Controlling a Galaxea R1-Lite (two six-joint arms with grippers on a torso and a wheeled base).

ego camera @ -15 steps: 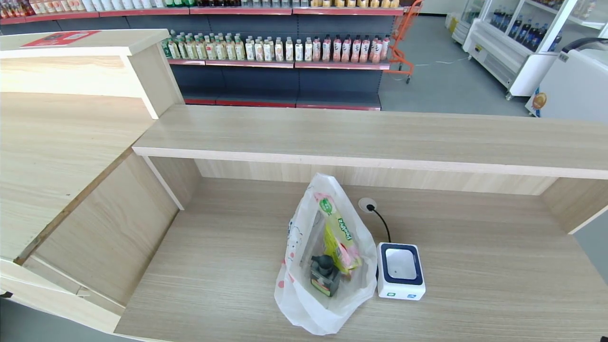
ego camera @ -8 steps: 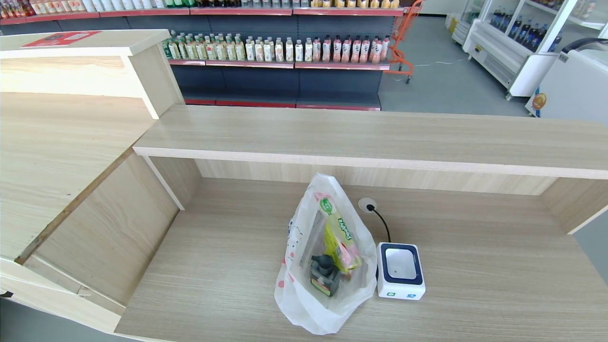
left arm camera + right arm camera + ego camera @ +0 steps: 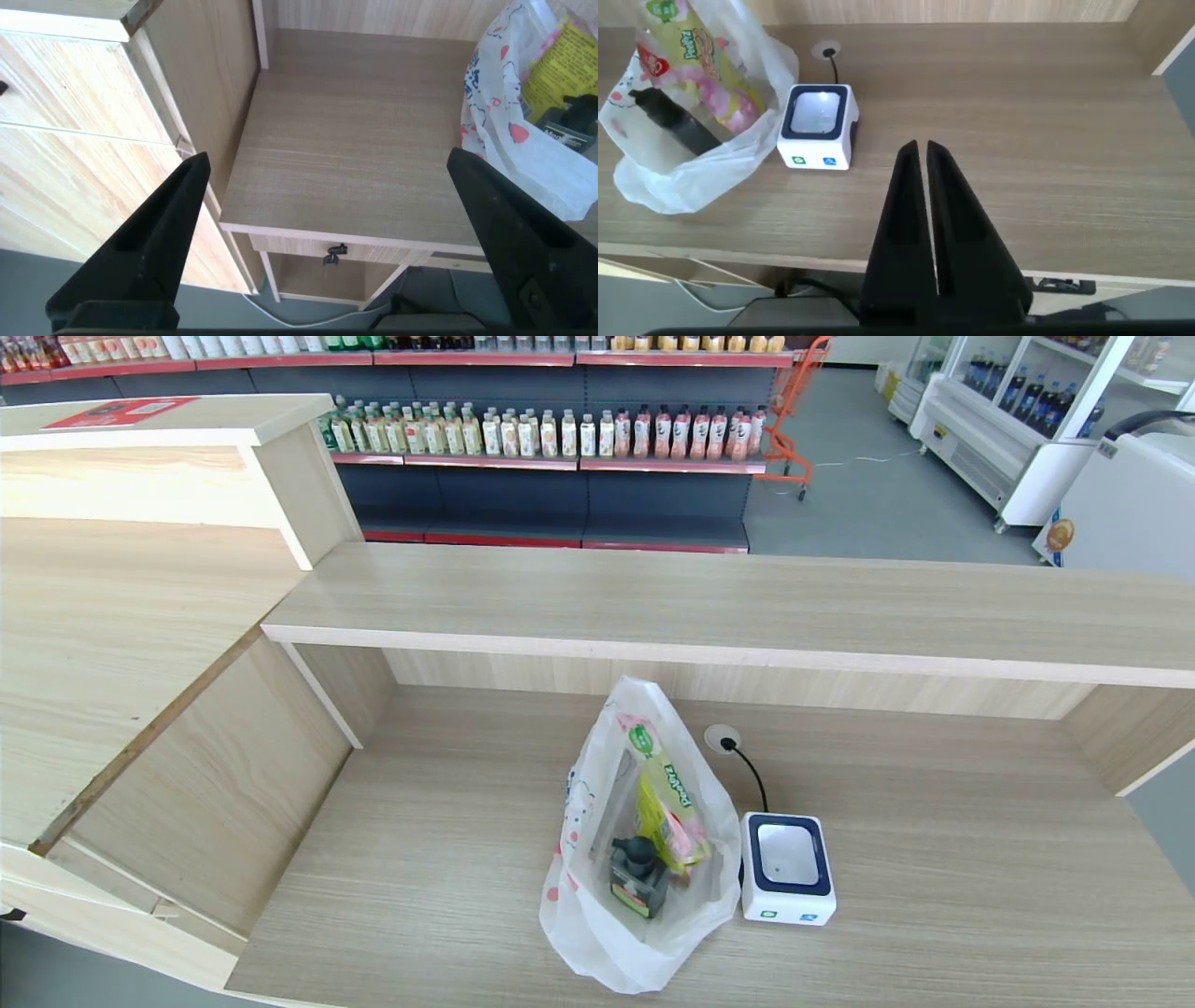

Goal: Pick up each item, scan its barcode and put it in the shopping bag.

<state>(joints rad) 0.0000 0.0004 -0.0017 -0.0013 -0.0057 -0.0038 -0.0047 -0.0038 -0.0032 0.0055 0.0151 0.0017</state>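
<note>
Counter [image 3: 980, 896]: head view gives broad wood surface at right; left wrist view adds its near edge. Shopping bag [image 3: 571, 887], lower centre, contains snack packet [image 3: 667, 798] and dark bottle [image 3: 639, 884]; barcode scanner [image 3: 787, 868] just beside it. Left gripper [image 3: 329, 161]: jaws wide apart, empty. Right gripper [image 3: 922, 147]: jaws closed, empty.

The light wood-grain table [image 3: 934, 915] carries a white plastic shopping bag [image 3: 588, 933], standing open near the front edge. A white scanner [image 3: 787, 868] with a dark blue frame sits just beside it, on its right. A black cable [image 3: 752, 777] runs from the scanner back to a round hole [image 3: 722, 738] in the tabletop.
</note>
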